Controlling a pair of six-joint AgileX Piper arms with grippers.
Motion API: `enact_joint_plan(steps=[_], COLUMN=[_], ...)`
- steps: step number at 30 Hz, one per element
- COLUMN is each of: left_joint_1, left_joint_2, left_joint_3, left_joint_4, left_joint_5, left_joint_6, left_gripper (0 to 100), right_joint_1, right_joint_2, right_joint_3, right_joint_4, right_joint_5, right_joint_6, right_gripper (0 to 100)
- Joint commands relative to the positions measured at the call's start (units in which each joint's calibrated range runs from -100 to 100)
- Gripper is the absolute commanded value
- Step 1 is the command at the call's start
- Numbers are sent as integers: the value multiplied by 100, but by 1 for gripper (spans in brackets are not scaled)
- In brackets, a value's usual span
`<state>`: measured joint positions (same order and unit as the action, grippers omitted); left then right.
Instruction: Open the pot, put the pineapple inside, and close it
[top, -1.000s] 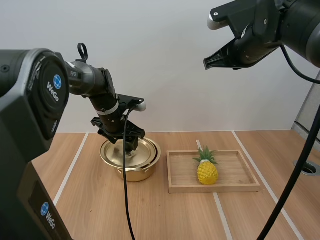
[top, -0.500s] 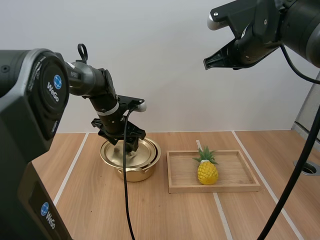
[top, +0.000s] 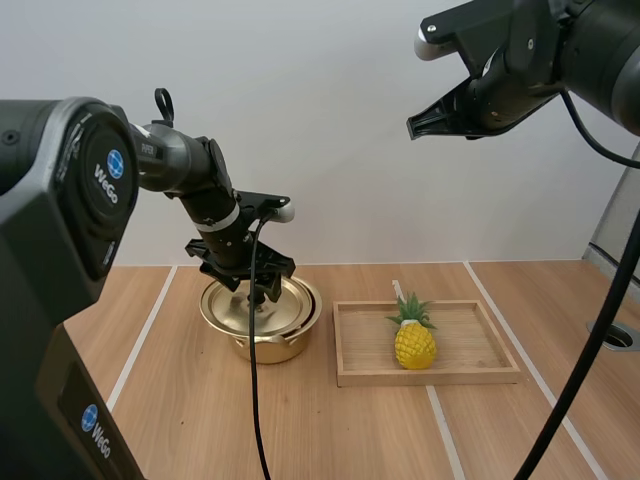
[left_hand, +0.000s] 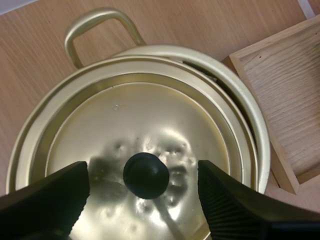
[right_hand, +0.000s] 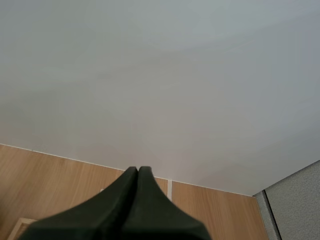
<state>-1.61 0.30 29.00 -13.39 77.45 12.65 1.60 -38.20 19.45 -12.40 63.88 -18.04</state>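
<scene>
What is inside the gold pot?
A gold lid with a black knob covers the pot, so its inside is hidden. The pineapple stands on the tray.

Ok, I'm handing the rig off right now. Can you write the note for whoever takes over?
Left tool: open, fingers either side of the lid's black knob, not closed on it.
Right tool: shut on nothing, held high above the table.
Things: lid on the gold pot; pineapple upright in the wooden tray, beside the pot.
Done: nothing yet; the pot is not opened.
Left: grip the knob, lift the lid off, put the pineapple in, put the lid back.
</scene>
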Motion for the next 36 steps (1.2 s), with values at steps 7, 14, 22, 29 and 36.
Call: enact_joint_plan(steps=[7,14,22,29,36], left_joint_1=[-19,-19,-19,-19,-19], left_joint_2=[315,346,346,346,122], left_joint_3=[12,12,12,12,-2], left_joint_4=[-82,-71,-71,7,296], left_joint_5=[132,261,669,1394,1441], left_joint_6=[-56,-56,-84,-359,-420], left_gripper=[100,100,100,20,0], right_joint_1=[-22,-22,-22,-22,-22], right_joint_2=[-44,-44,-44,-44,-44], right_joint_3=[-2,-2,-2,-2,-2], right_joint_4=[3,3,3,3,3], right_joint_5=[-43,-43,-43,-43,-43], right_joint_6=[-3,-3,-3,-3,-3], right_gripper=[0,0,0,0,0])
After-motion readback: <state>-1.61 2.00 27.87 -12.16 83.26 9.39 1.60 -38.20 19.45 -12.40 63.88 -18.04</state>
